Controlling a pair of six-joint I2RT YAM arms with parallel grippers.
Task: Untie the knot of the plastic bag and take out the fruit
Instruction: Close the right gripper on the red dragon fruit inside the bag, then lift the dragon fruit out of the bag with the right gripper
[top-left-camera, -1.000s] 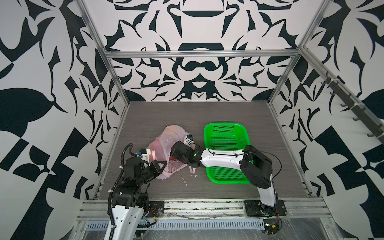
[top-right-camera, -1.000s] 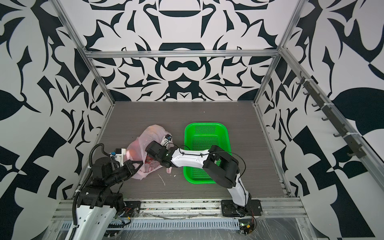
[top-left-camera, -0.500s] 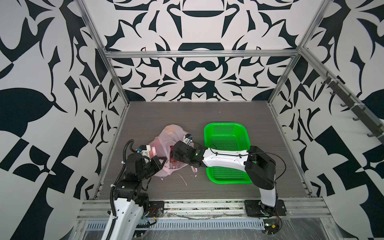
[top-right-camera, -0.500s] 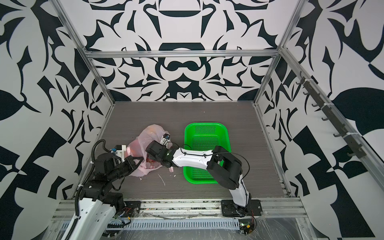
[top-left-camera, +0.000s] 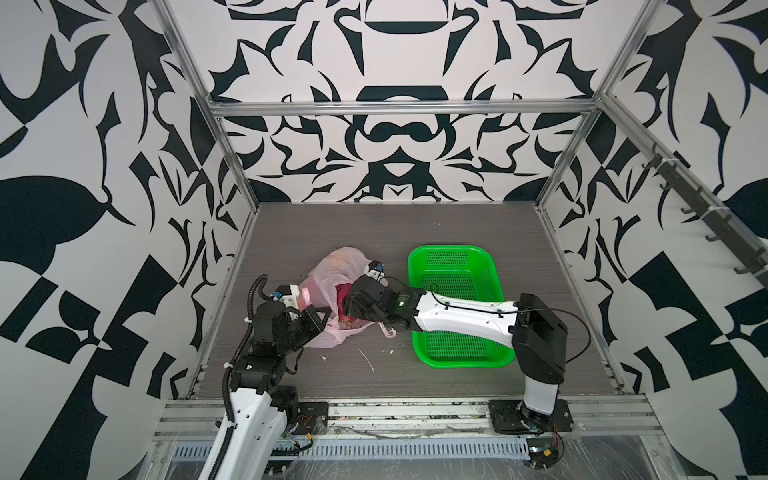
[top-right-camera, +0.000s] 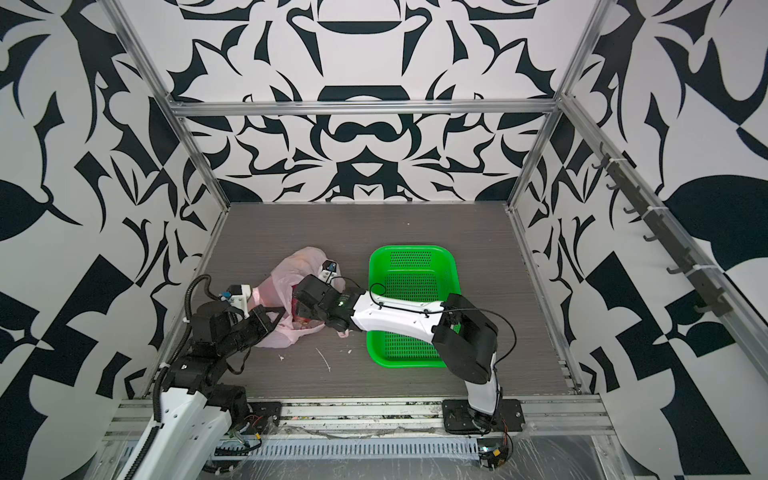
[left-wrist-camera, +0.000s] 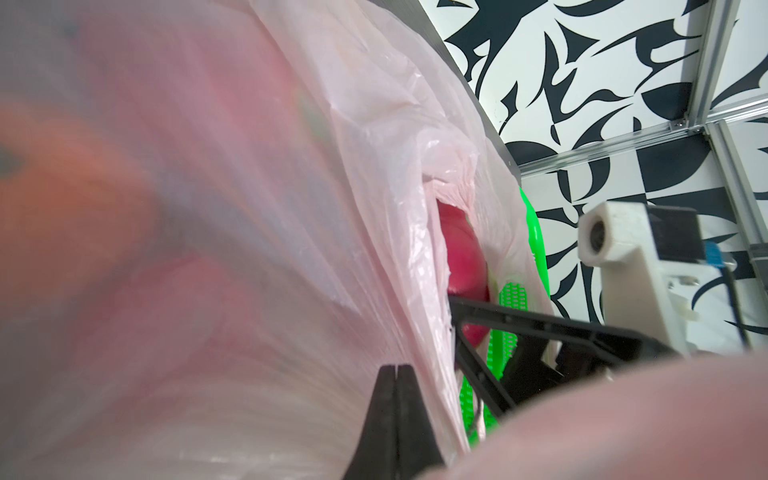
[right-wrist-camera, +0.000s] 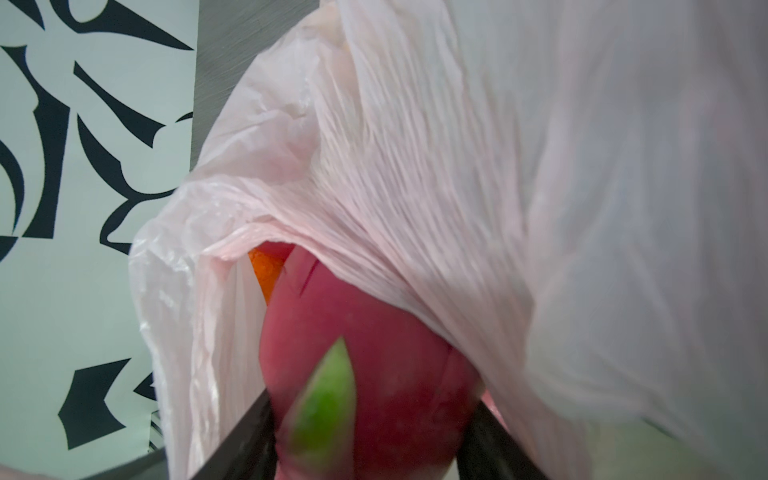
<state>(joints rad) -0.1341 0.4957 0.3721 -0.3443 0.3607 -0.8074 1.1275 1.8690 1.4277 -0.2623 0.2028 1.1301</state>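
The pink plastic bag (top-left-camera: 332, 266) (top-right-camera: 299, 262) lies on the grey floor left of the middle, its mouth open toward the right arm. My left gripper (top-left-camera: 322, 318) (left-wrist-camera: 397, 374) is shut on the bag's near edge, its tips pressed together. My right gripper (top-left-camera: 347, 305) (right-wrist-camera: 370, 440) reaches into the mouth. Its fingers (right-wrist-camera: 249, 436) press both sides of a magenta dragon fruit (right-wrist-camera: 395, 374) (left-wrist-camera: 461, 249) with a green scale. An orange (right-wrist-camera: 266, 266) shows behind it, deeper in the bag. The knot is hidden.
A green perforated basket (top-left-camera: 451, 253) (top-right-camera: 409, 250) stands right of the bag, under my right forearm. A loose pink handle end (top-left-camera: 388, 332) and small white scraps (top-left-camera: 365, 359) lie on the floor in front. Patterned walls close in three sides.
My left gripper has drawn back a little with the bag's edge. My right gripper has stayed in the bag's mouth round the dragon fruit.
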